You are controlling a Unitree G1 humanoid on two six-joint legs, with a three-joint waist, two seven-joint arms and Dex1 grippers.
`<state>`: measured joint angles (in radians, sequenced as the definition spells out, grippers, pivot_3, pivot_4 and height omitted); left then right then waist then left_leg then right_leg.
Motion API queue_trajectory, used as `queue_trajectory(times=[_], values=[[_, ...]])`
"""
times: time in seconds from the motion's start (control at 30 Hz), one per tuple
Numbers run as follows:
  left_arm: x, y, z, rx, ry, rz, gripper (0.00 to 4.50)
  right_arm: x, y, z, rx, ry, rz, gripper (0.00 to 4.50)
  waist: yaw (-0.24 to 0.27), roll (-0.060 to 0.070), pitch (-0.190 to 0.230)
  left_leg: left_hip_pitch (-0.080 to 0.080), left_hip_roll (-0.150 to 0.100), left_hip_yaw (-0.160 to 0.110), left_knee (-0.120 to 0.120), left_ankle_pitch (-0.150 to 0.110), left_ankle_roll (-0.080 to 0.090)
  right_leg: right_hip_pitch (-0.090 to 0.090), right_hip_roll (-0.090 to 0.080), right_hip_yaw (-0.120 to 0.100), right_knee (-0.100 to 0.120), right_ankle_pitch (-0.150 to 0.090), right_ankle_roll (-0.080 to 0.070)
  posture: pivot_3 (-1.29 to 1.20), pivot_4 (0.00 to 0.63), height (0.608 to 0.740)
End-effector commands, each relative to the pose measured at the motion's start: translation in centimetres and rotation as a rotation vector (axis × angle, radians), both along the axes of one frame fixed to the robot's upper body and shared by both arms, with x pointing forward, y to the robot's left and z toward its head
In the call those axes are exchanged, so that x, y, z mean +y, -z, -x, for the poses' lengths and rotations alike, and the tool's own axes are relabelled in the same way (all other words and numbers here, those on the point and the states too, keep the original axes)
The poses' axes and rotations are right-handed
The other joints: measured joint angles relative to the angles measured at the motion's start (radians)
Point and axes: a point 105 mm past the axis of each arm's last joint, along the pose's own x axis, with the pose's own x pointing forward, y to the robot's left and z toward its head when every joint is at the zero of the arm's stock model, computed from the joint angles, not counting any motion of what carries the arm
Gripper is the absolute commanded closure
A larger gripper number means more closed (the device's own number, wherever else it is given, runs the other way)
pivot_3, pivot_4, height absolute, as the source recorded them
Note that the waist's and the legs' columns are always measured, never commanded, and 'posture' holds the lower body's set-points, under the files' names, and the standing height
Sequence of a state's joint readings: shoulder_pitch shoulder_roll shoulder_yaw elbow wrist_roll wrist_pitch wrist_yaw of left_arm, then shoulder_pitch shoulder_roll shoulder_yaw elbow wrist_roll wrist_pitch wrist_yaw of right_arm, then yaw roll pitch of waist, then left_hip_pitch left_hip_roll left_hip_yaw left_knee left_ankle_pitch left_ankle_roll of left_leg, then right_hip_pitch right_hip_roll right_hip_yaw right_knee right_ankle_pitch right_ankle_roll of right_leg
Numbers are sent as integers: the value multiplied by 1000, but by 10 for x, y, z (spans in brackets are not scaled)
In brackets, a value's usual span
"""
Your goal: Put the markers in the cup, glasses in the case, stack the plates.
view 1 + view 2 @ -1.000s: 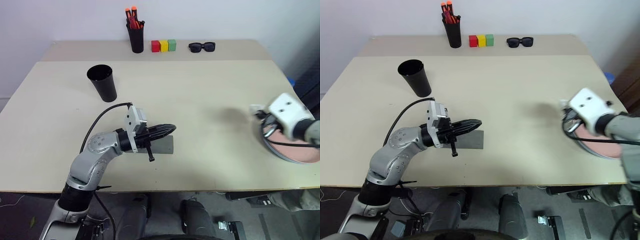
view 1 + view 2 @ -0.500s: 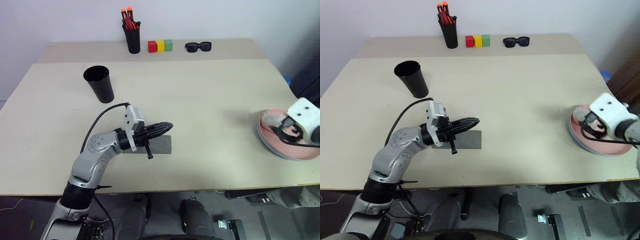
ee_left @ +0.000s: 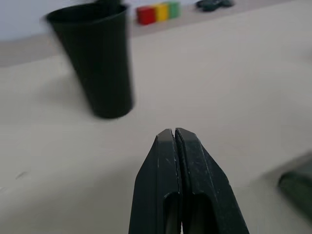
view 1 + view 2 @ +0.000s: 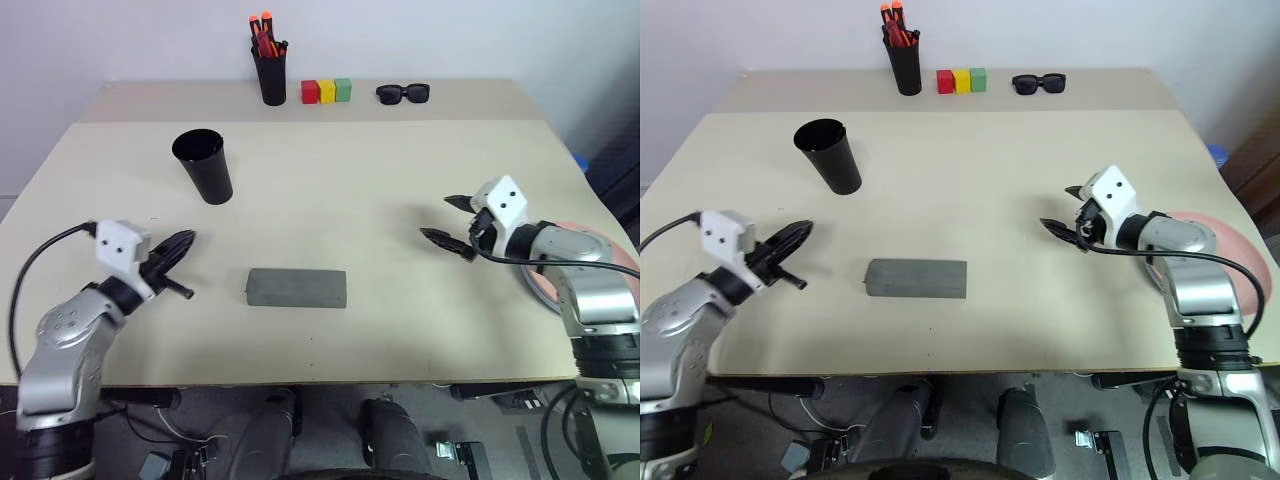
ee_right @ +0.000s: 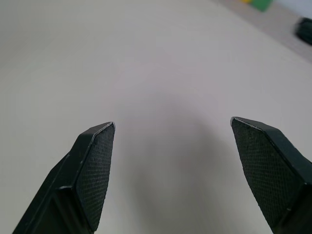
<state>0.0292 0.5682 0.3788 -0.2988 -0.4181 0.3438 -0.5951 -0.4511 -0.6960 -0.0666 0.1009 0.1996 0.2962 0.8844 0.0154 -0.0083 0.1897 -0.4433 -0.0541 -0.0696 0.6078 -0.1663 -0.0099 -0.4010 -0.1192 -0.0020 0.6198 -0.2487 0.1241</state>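
The left gripper (image 4: 183, 243) has its fingers pressed together with nothing between them, hovering over the table (image 4: 380, 180) at about 9 o'clock from the closed case (image 4: 296, 288). The cup (image 4: 204, 166) stands upright at 11 o'clock from the case. The right gripper (image 4: 447, 222) has its fingers spread wide and empty, above bare tabletop at 3 o'clock. The pink plate (image 4: 592, 240) lies just behind its wrist, near the right edge.

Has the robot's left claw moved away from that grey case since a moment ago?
Yes. The left gripper, shut, was over the case; it now sits well to the case's left, below the black cup.
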Motion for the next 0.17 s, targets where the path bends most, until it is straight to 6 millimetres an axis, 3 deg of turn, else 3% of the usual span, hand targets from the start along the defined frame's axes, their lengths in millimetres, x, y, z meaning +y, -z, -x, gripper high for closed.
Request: queue_trajectory(times=[0.03,0.17], values=[[1,-16,9,-64,-17,-45,4500,8,-8,-5,-44,-43,-5,639,-2,0,0,0,0,0,0,-1,-1,0,0,0,0,0,0,0,150,740],[-2,-19,7,-80,-31,-33,4500,15,-12,-12,-53,-58,-7,639,-3,0,0,0,0,0,-1,-1,-2,-1,0,0,0,0,0,0,150,740]])
